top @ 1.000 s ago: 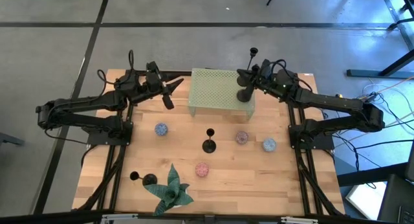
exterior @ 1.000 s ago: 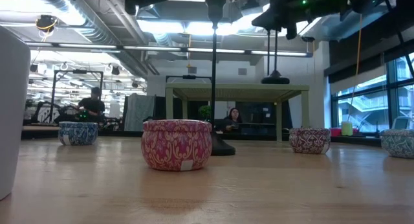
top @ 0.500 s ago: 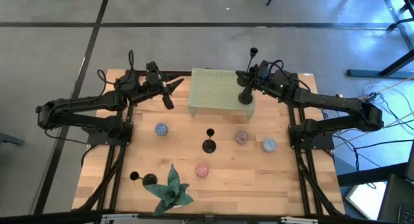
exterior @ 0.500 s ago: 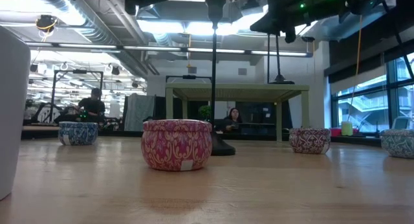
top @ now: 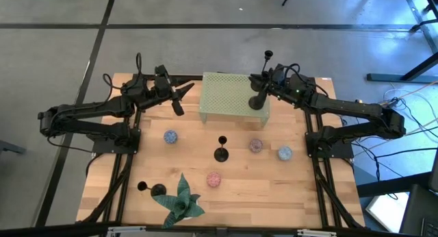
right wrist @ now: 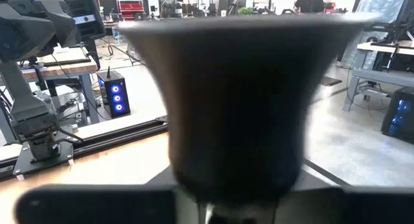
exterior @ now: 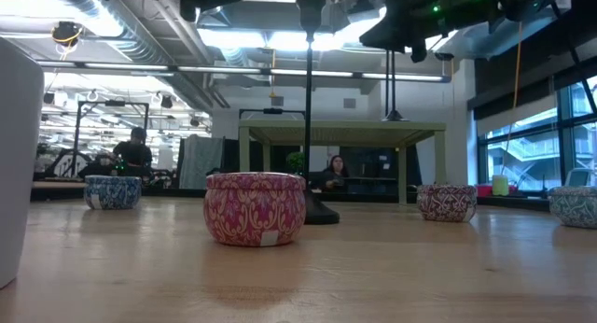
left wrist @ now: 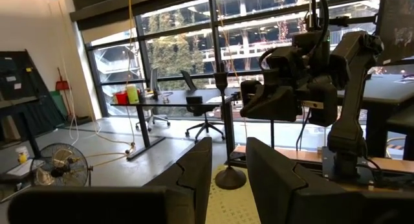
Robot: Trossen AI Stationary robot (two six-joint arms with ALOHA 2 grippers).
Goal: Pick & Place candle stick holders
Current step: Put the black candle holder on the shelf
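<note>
Black candle stick holders (top: 220,149), pale green mesh stand (top: 231,94), pink-patterned tin (exterior: 255,207), blue-patterned tin (exterior: 112,191).

No readable text, label, brand, number or sign is showing anywhere in these views, on table, objects or room.

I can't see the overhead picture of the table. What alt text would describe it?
Seen from above, the right gripper is at the stem of a tall black candle stick holder standing on a pale green mesh stand. The left gripper waits beside the stand; two more holders, small tins and a green plant sit on the wooden table.
</note>
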